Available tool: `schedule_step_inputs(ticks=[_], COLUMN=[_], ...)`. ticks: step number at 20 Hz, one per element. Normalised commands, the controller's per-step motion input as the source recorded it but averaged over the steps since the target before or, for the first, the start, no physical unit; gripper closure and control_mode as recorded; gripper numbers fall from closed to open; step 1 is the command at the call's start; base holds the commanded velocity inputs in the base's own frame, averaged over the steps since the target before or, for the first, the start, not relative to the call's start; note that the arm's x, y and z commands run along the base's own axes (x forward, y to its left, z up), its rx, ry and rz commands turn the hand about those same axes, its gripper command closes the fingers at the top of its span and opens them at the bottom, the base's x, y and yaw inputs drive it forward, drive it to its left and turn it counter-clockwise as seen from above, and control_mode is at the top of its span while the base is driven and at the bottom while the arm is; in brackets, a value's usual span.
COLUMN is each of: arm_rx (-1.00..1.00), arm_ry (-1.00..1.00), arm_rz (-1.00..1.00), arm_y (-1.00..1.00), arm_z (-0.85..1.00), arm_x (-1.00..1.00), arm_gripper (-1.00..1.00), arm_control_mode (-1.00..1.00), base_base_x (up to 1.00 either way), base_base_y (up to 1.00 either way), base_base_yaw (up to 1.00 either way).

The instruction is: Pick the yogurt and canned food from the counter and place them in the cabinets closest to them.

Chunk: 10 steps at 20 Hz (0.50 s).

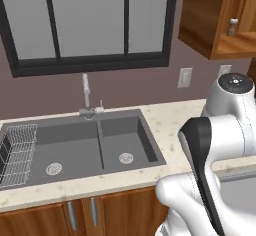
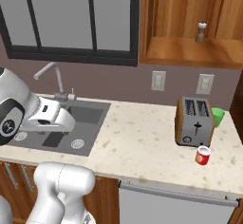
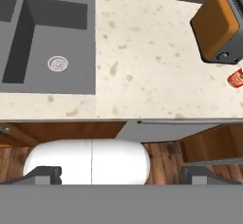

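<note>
One food can (image 2: 202, 155) is seen at lower right on the surface (image 2: 142, 142), just before the toaster (image 2: 194, 121). The gripper (image 3: 121, 174) is spread open, empty.

Flat, even rendered light fills all three views, bright without glare. The beige speckled stone counter (image 2: 142, 137) is uniformly lit; the brown boxy toaster (image 2: 193, 121) casts only a faint soft shadow beneath itself. The grey double sink (image 1: 95, 147) at centre left shades darker inside. Edges look slightly soft and coarse, with no lens distortion.
</note>
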Motion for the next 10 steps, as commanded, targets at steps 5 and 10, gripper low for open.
schedule_step_inputs(ticks=[5, 10], arm_rx=[0.0, 0.0], arm_ry=[0.0, 0.0], arm_rz=[0.0, 0.0], arm_y=[0.0, 0.0], arm_z=[0.0, 0.0], arm_x=[0.0, 0.0], arm_gripper=[-1.0, -1.0], arm_control_mode=[1.0, 1.0], base_base_x=[0.0, 0.0], base_base_y=[-0.57, -0.58], base_base_yaw=[-0.03, -0.03])
